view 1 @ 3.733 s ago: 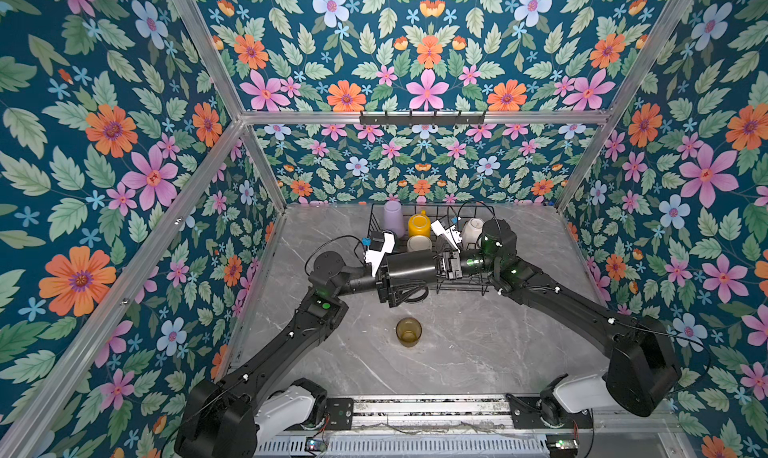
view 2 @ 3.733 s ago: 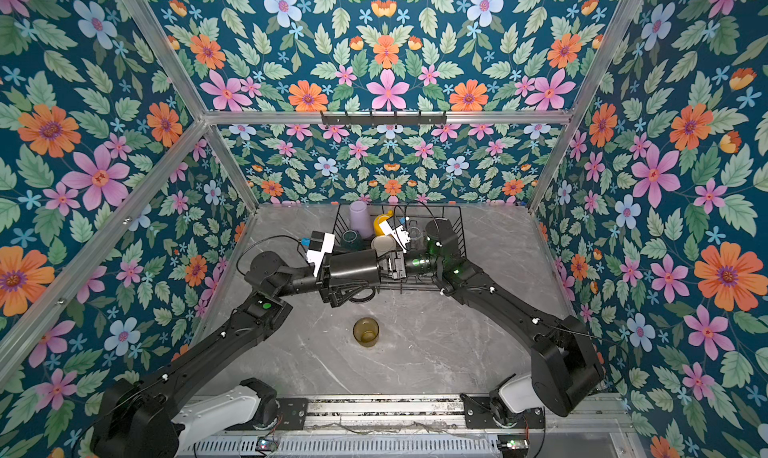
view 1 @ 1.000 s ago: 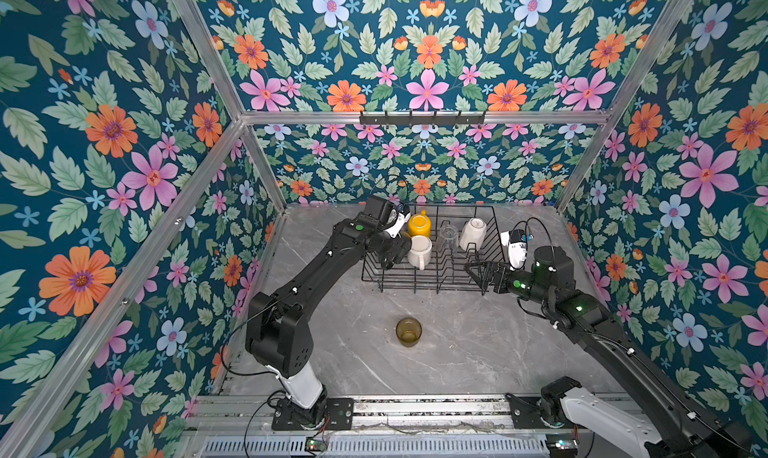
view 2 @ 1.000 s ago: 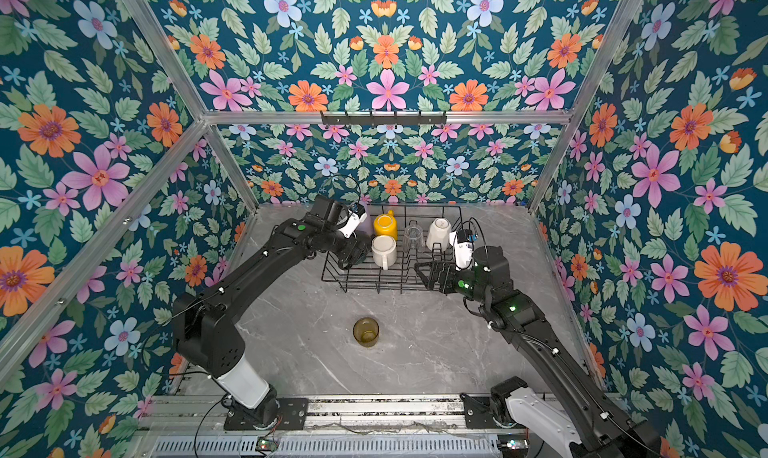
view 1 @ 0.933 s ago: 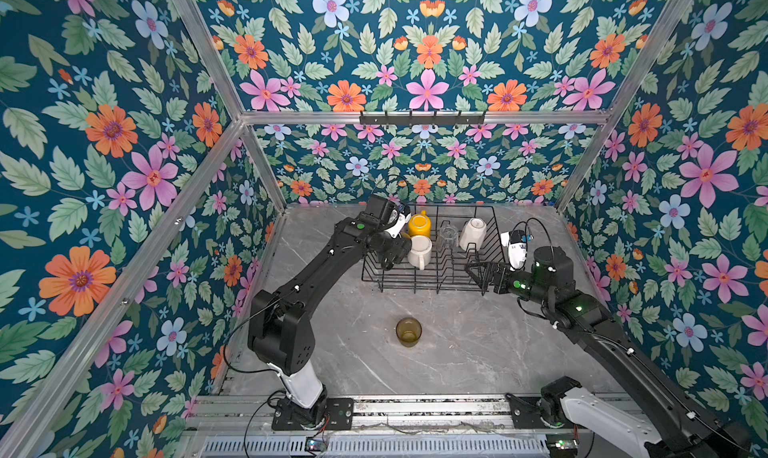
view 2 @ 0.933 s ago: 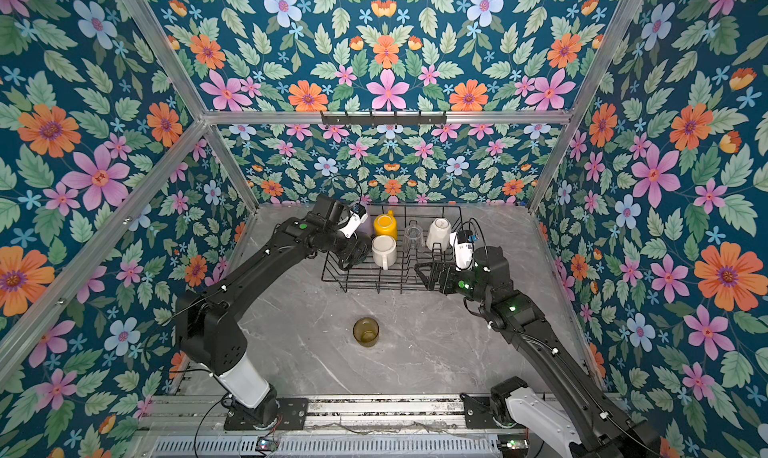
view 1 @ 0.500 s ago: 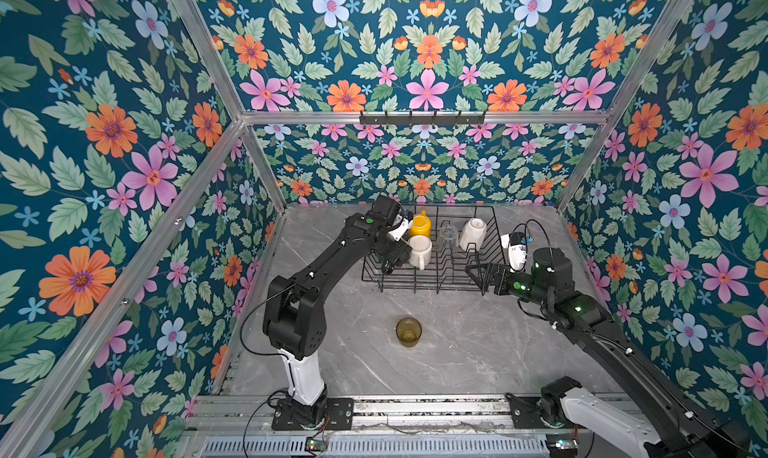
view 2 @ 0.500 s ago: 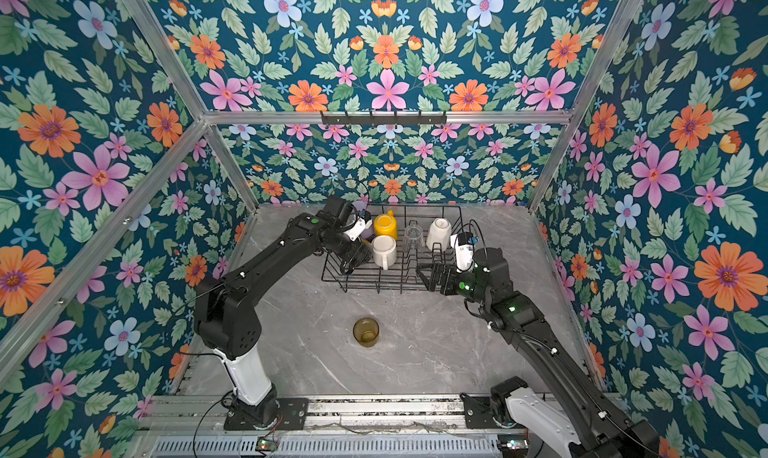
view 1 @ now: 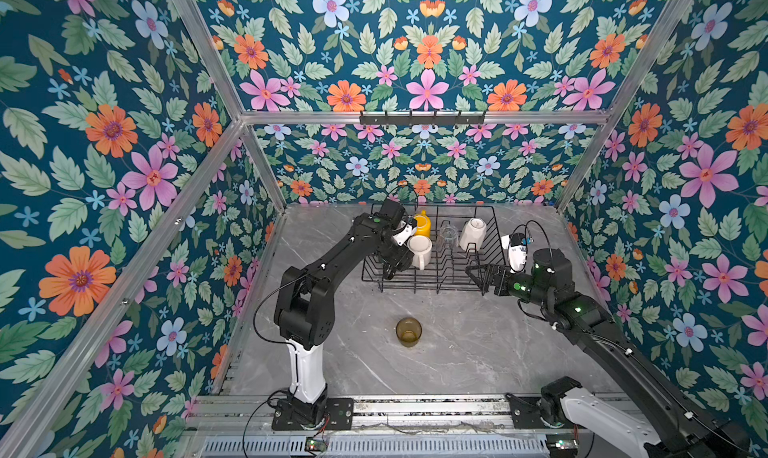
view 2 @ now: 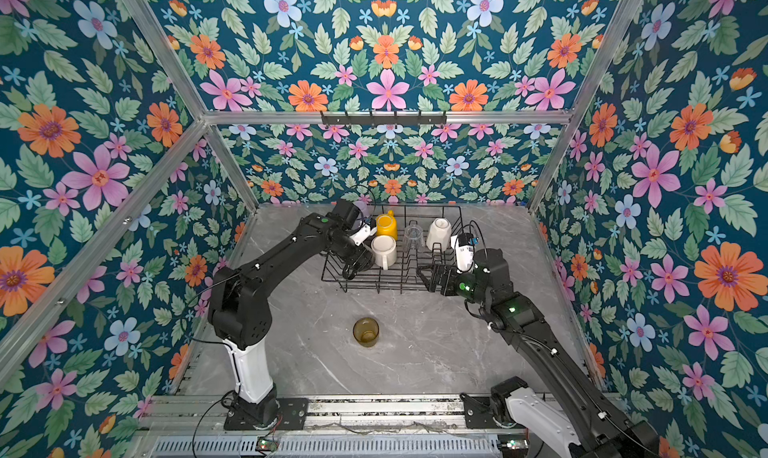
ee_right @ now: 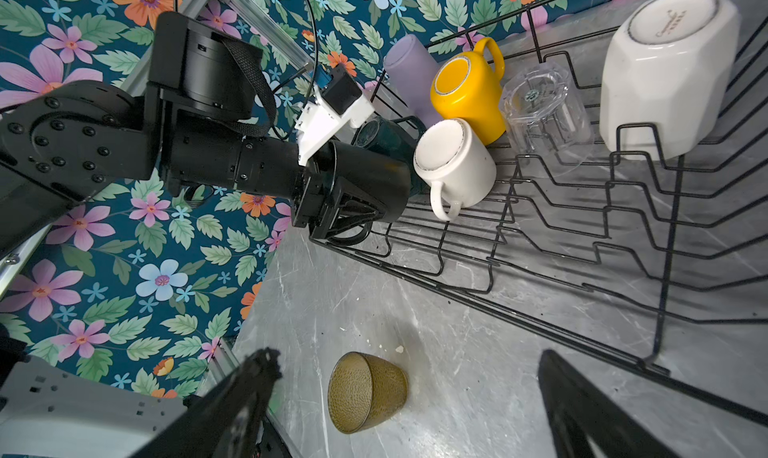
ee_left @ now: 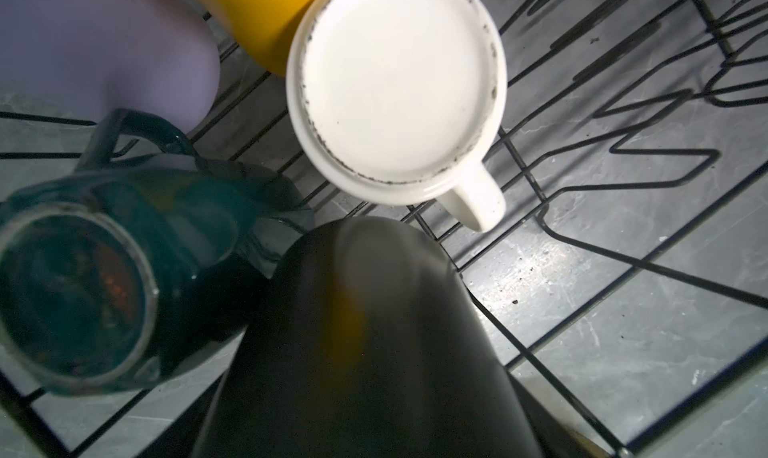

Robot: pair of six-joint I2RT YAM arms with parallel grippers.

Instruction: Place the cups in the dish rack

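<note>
The left end effector [ee_right: 353,194] is clamped across the body of the black mug [ee_left: 365,344], its grip stretched wide because the mug is broad. It holds the mug roughly upright over the near left corner of the dish rack [view 1: 451,269]. That looks like the one open spot at that end, just beside the teal mug [ee_left: 83,294] and the cream mug [view 1: 419,248]. I cannot tell whether the black mug already touches the wires.

The cream mug, the yellow mug [view 1: 423,223] and the clear glass [view 1: 448,232] stand mouth down, presumably so they drain. The white mug [view 1: 473,232] leans tilted against the upright prongs, which keep it from rolling. The lilac tumbler [ee_right: 409,67] sits in the far left corner behind the teal mug.

The amber glass [view 1: 408,331] stands alone on the desk [view 1: 478,352], well apart from the rack, and is the only cup left out. The right end effector [view 1: 478,277] hovers empty at the rack's near right corner with its jaws fully apart, likely kept clear of the left arm and ready for that glass
</note>
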